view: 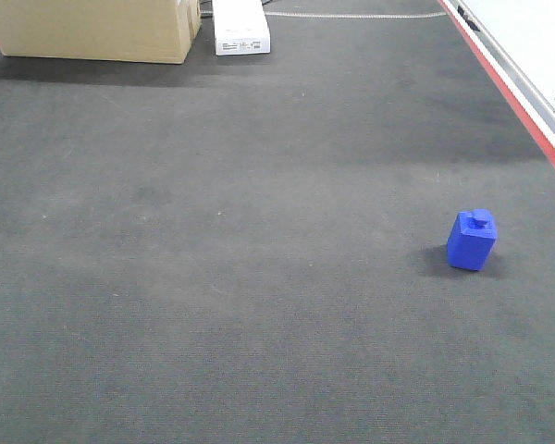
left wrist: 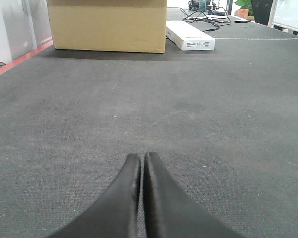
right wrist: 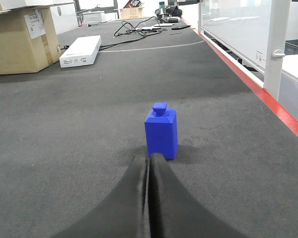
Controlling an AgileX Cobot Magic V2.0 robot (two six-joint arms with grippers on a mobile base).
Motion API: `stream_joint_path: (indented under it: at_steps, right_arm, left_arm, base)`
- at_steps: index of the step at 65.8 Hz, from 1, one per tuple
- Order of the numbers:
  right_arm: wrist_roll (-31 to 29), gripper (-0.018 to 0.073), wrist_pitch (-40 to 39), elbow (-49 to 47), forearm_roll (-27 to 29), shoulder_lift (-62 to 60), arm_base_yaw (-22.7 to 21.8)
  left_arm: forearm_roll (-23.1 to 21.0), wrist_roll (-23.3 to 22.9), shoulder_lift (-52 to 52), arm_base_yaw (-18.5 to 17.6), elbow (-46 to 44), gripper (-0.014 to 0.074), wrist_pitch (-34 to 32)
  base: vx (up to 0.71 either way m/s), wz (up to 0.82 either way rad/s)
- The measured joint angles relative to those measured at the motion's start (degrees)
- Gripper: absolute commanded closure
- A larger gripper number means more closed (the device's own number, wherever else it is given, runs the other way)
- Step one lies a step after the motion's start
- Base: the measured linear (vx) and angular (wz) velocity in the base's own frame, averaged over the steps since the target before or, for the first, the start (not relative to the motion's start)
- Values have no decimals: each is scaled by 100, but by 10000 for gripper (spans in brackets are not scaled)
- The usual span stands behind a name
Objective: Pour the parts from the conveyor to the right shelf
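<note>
Right gripper (right wrist: 148, 159), tips pressed together and empty, is held up high, just short of the blue block (right wrist: 161, 133). Block stands upright on the belt (view: 213, 240) near its right red edge. Left gripper (left wrist: 141, 157) likewise pressed together, empty. At the far end sit a cardboard box (view: 92, 32) and a white box (view: 240, 28). Assessment: pickup not yet begun; shelf out of view.

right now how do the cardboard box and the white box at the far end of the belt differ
The cardboard box is tan and stands tall; the white box is white and lies low and flat. The cardboard box is broad, while the white box is long and narrow. Both are rectangular cartons resting side by side at the far end of the conveyor.
</note>
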Motion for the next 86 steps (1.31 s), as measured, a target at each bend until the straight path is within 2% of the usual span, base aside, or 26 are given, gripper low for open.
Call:
stream_joint_path:
  at_steps: [39,64,79,86]
  right_arm:
    - [0,564,0,0,0,0,0]
    - [-236,564,-5,0,-173,0,0]
    - [-236,564,-344,0,-186,0,0]
    - [-236,564,-864,0,-190,0,0]
  left_arm:
    - [0,0,0,0,0,603,0]
    - [0,0,0,0,0,603,0]
    - [0,0,0,0,0,603,0]
    - [0,0,0,0,0,603,0]
  base:
    - [0,0]
    - [0,0]
    - [0,0]
    - [0,0]
